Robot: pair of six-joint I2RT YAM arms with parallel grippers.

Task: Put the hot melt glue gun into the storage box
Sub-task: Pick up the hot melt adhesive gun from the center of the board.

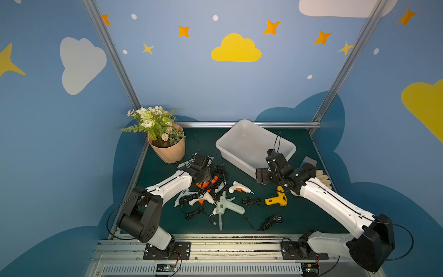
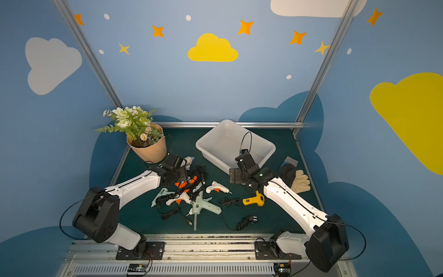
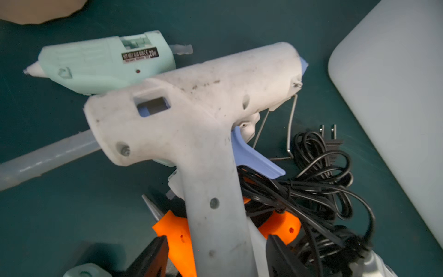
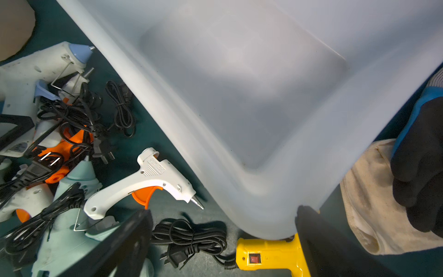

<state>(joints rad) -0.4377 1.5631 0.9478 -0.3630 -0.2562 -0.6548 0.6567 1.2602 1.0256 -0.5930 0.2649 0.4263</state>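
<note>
The storage box (image 1: pixel 242 146) lies open from above, its floor bare. Only the right gripper (image 4: pixel 223 209), jaws spread wide, and its wrist crowd the box's near corner. Between the box and the flower pot (image 1: pixel 169 153) runs a bare strip of green mat (image 1: pixel 208 136). In front of the box's long near wall, a tangled heap of glue guns and cords (image 1: pixel 211 189) blocks the way, with the left arm (image 1: pixel 167 187) reaching over it. Just in front of the box's near corner lies a yellow glue gun (image 1: pixel 278 199). Two gloves (image 1: pixel 322 178) fill the space beside the box's right end. Farther in front of the box, the mat shows bare around a coiled cord (image 1: pixel 272 221).
</note>
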